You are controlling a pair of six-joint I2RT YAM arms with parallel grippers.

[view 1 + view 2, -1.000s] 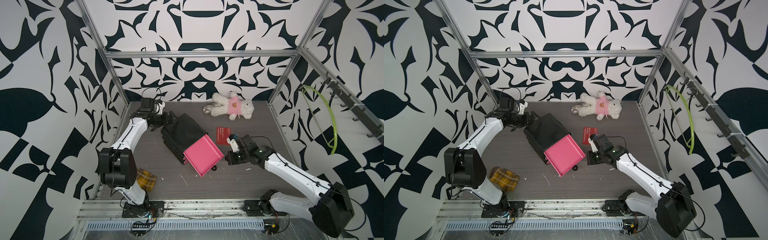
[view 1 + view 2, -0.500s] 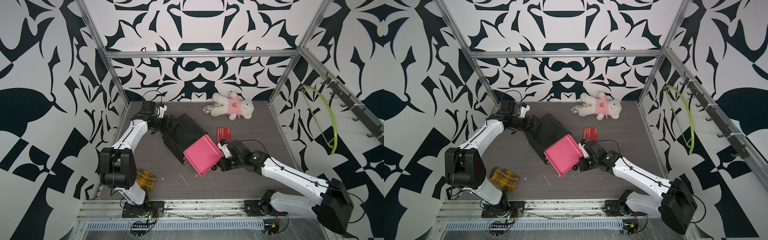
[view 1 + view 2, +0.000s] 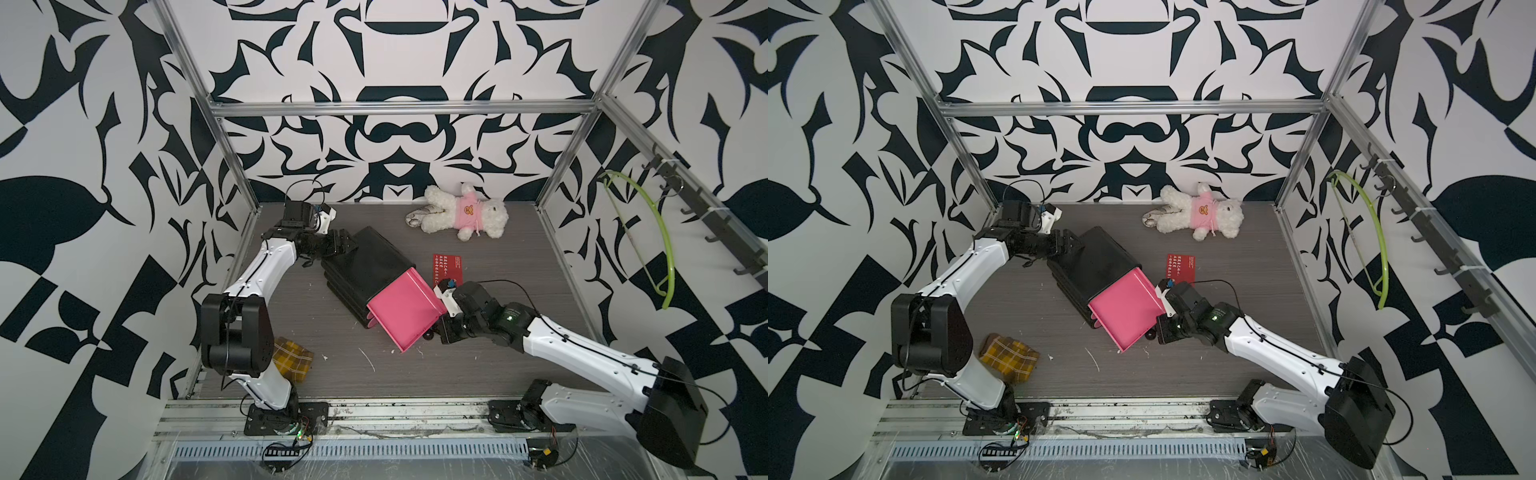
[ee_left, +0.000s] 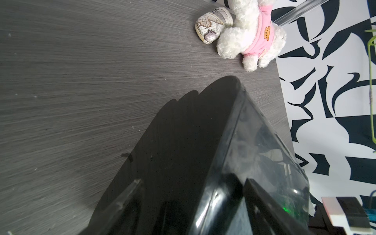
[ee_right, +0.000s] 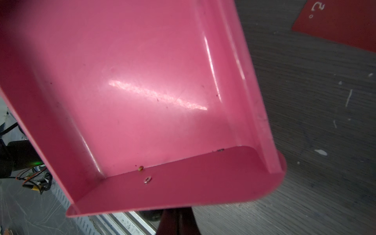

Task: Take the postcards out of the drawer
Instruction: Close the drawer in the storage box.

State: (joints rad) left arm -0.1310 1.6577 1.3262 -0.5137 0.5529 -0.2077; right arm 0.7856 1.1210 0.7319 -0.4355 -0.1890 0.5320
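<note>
Left gripper (image 3: pixel 347 245) — jaws spread astride rear corner of black cabinet (image 3: pixel 370 262). Right gripper (image 3: pixel 438 332) closed at front of pulled-out pink drawer (image 3: pixel 401 313). Red postcard (image 3: pixel 447 268) on counter (image 3: pixel 415 382) — just beside drawer.

Right gripper (image 3: pixel 437 331): now at the front edge of the pink drawer (image 3: pixel 405 313), still beside the red postcard (image 3: pixel 447 269).
Left gripper (image 3: pixel 345 245): now against the rear corner of the black cabinet (image 3: pixel 370 266), jaws narrower than a second ago.
</note>
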